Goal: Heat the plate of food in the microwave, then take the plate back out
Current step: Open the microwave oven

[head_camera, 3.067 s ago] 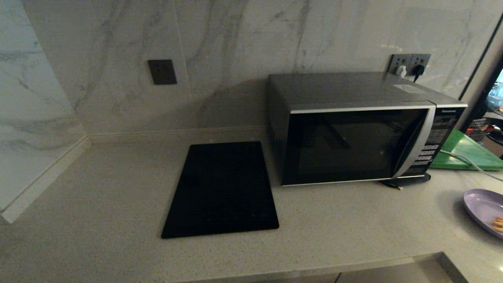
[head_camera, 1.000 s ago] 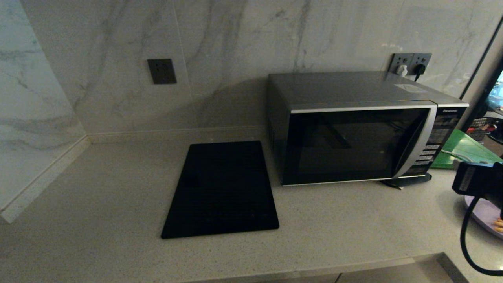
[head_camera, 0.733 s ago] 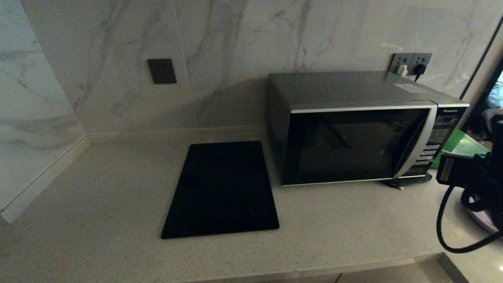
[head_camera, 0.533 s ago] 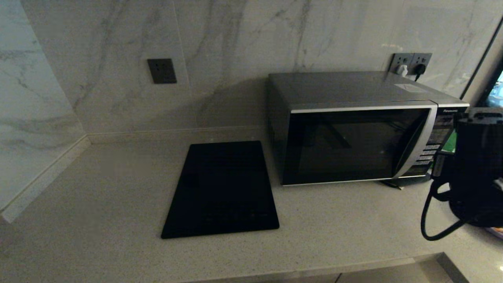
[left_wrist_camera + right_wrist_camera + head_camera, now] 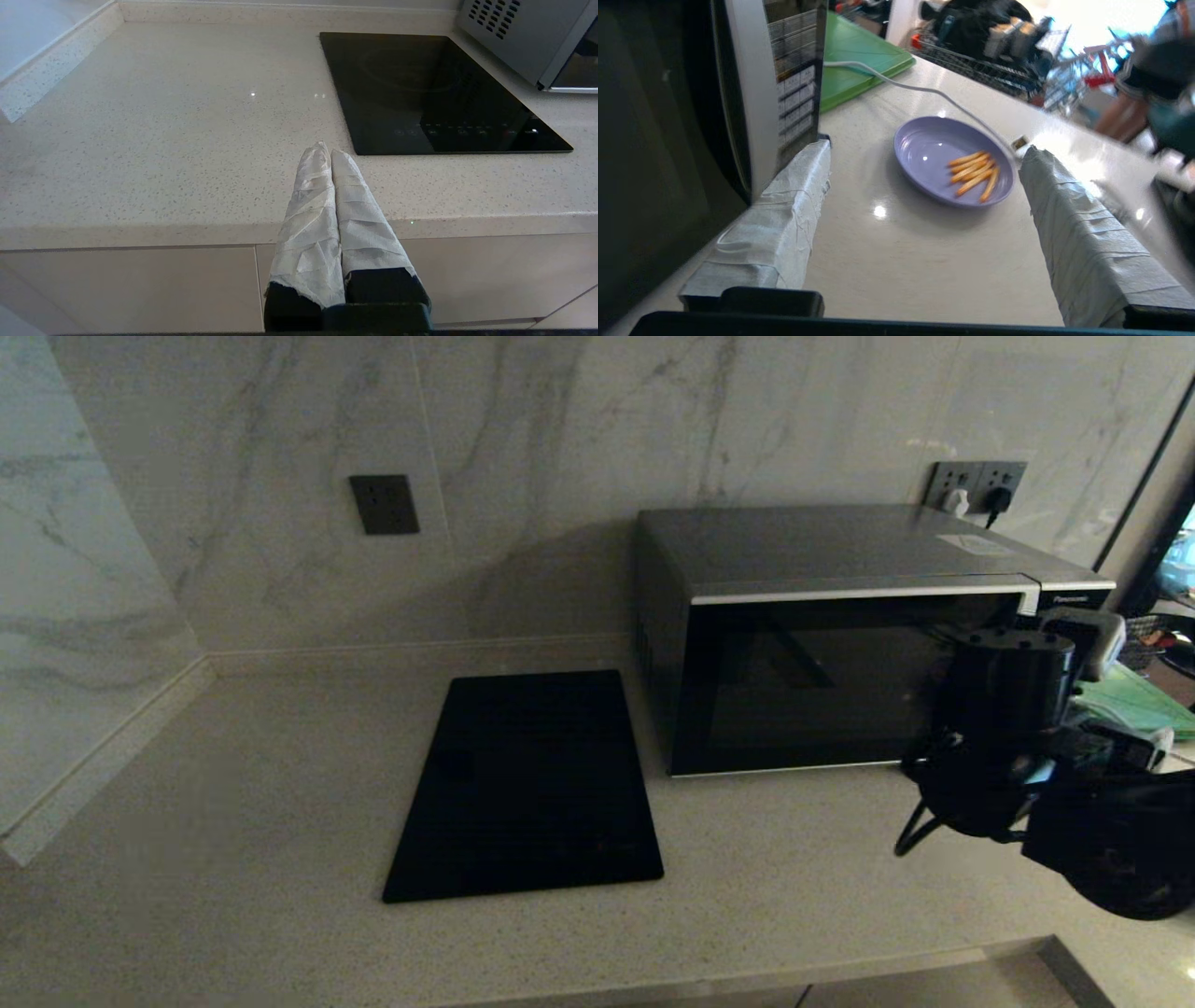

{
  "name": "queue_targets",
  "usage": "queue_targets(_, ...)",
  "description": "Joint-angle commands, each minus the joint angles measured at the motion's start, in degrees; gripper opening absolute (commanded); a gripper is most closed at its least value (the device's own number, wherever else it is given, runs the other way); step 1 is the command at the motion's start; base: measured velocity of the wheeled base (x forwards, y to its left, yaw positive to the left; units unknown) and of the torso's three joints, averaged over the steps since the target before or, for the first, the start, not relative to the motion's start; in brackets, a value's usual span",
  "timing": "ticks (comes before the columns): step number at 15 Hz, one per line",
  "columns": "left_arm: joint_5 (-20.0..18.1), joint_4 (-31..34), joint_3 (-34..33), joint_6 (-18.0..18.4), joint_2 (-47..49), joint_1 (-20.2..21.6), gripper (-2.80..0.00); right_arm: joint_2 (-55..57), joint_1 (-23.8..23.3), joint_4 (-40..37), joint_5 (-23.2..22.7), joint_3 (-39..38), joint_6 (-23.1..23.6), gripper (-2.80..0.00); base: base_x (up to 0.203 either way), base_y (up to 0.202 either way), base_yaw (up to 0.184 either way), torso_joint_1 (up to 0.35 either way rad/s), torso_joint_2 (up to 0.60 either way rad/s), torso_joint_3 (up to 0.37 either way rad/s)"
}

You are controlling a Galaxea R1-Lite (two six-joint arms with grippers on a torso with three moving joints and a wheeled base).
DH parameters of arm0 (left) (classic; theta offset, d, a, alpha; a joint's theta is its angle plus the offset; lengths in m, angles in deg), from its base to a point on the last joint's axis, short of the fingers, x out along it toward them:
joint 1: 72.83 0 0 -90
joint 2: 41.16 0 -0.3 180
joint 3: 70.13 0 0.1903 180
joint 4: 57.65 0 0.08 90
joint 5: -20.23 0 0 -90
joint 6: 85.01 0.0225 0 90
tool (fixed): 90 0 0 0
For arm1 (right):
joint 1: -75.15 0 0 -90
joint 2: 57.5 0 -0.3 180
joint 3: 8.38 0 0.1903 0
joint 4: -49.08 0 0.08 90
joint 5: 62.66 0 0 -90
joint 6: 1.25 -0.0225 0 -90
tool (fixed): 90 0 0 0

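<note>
The microwave (image 5: 840, 635) stands shut on the worktop (image 5: 280, 784), and the plate of food (image 5: 955, 161) lies on that worktop beyond the microwave's button-panel end, apart from it. The right gripper (image 5: 920, 210) hangs just in front of that panel end, jaws spread wide and empty, with the plate straight ahead between its fingers (image 5: 784, 210). The left gripper (image 5: 332, 186), fingers pressed together, sits parked far off past the black panel (image 5: 527, 784), so the right arm is much the nearer.
</note>
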Motion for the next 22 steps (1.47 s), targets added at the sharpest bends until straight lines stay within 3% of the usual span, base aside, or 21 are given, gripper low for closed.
queue_targets(1,0.0,0.0,0.1,0.0,0.0,0.0,-2.8,7.0,2.5,6.0,2.2,1.7,0.3,0.0,0.0,0.0,0.0,0.0,0.0,0.0)
queue_targets(7,0.0,0.0,0.0,0.0,0.0,0.0,-2.8,6.3,4.7,6.8,2.5,1.2,0.3,0.0,0.0,0.0,0.0,0.0,0.0,0.0)
queue_targets(13,0.0,0.0,0.0,0.0,0.0,0.0,-2.8,7.2,1.6,6.7,2.5,10.1,3.0,0.0,0.0,0.0,0.0,0.0,0.0,0.0)
queue_targets(19,0.0,0.0,0.0,0.0,0.0,0.0,-2.8,8.8,0.5,9.0,2.5,10.6,2.5,0.0,0.0,0.0,0.0,0.0,0.0,0.0)
queue_targets(22,0.0,0.0,0.0,0.0,0.0,0.0,-2.8,10.7,-3.5,9.5,2.5,11.0,2.7,0.0,0.0,0.0,0.0,0.0,0.0,0.0)
